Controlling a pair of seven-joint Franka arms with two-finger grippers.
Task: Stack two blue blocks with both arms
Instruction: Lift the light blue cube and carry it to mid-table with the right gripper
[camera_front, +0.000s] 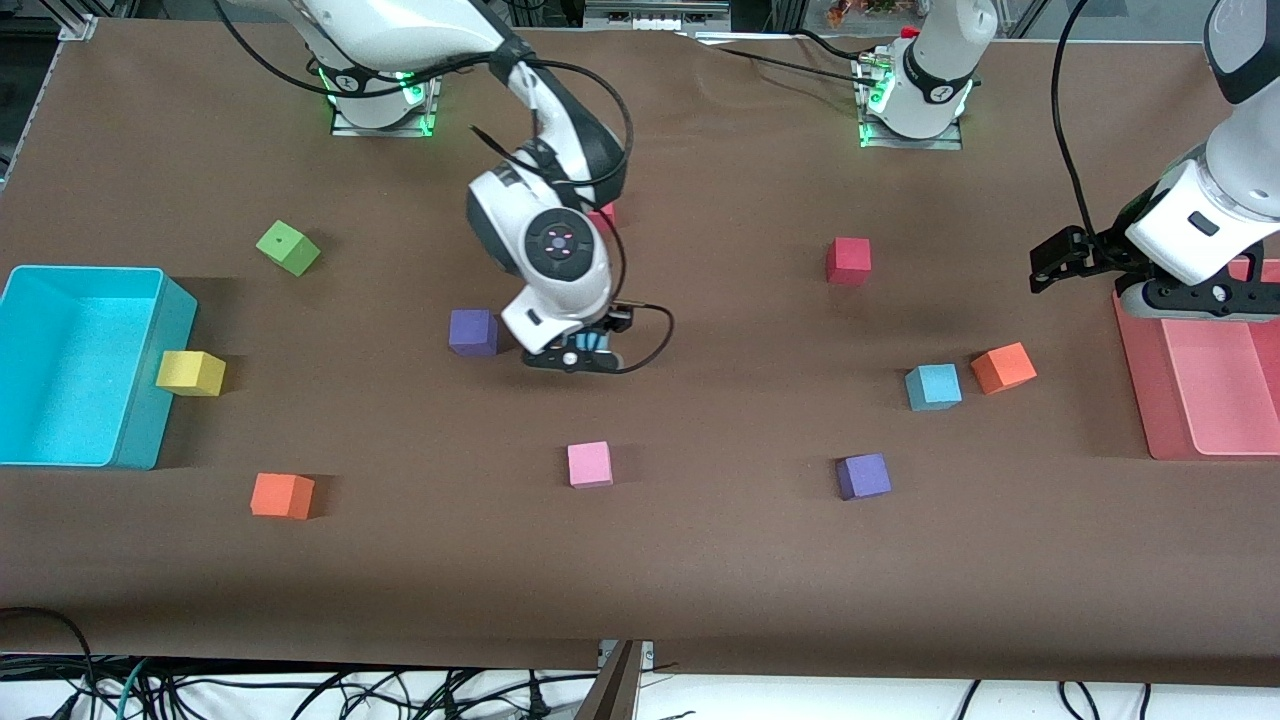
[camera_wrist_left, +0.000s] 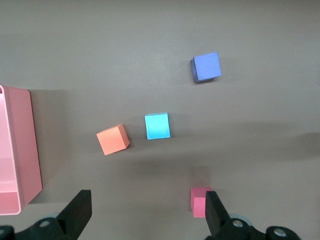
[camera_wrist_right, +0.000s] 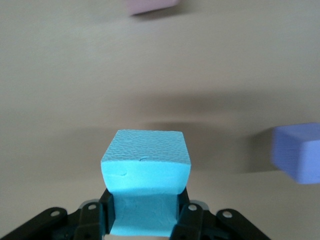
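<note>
My right gripper pinches one blue block between its fingers, up over the table just beside a purple cube. My left gripper waits spread wide and holding nothing, high above the table beside the pink tray. The second blue block sits on the table near that tray, just beside an orange cube.

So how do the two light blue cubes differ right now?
One blue cube is clamped in the right pincer, beside a purple cube; the other blue cube sits free on the table beside an orange cube, with the open left pincer above, untouched. Both share colour and size.
</note>
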